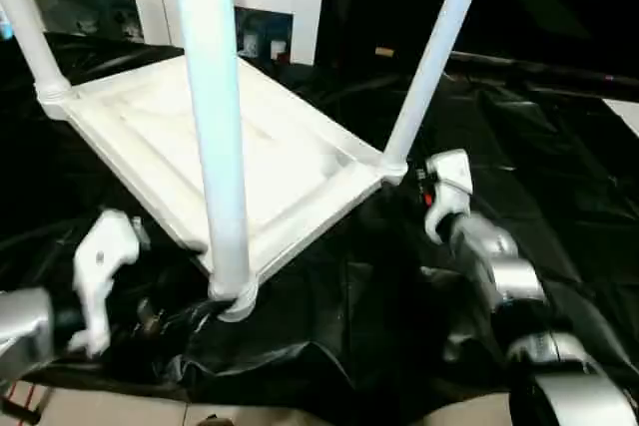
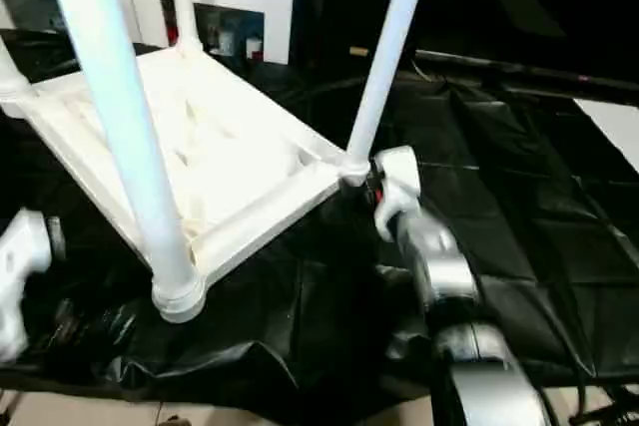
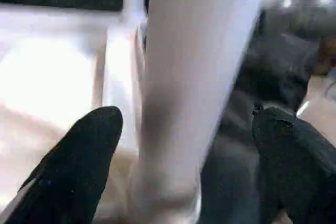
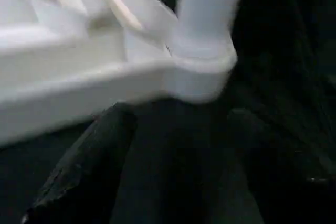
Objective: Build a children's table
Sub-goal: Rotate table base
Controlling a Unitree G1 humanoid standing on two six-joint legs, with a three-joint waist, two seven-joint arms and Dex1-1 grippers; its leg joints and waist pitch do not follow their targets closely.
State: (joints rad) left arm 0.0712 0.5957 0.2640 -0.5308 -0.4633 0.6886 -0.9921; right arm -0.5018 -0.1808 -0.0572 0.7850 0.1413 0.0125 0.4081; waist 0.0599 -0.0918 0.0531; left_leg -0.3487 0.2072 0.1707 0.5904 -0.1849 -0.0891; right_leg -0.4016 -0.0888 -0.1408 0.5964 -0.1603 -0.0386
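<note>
From the head, the table (image 1: 240, 162) lies upside down on a black sheet (image 1: 559, 177), ribbed underside up, legs standing from its corners. The left arm (image 1: 40, 326) reaches in low, its white wrist just left of the near leg (image 1: 222, 127). The right arm (image 2: 439, 266) stretches forward, its wrist right beside the right corner, where another leg (image 2: 384, 57) rises.

Left wrist view: the left gripper (image 3: 184, 145) stands wide apart, black fingers (image 3: 79, 161) either side of the near leg, not touching it.

Right wrist view: the right gripper (image 4: 178, 145) is spread, one finger (image 4: 89, 166) just under the table's edge, the corner socket close ahead; it holds nothing.
</note>
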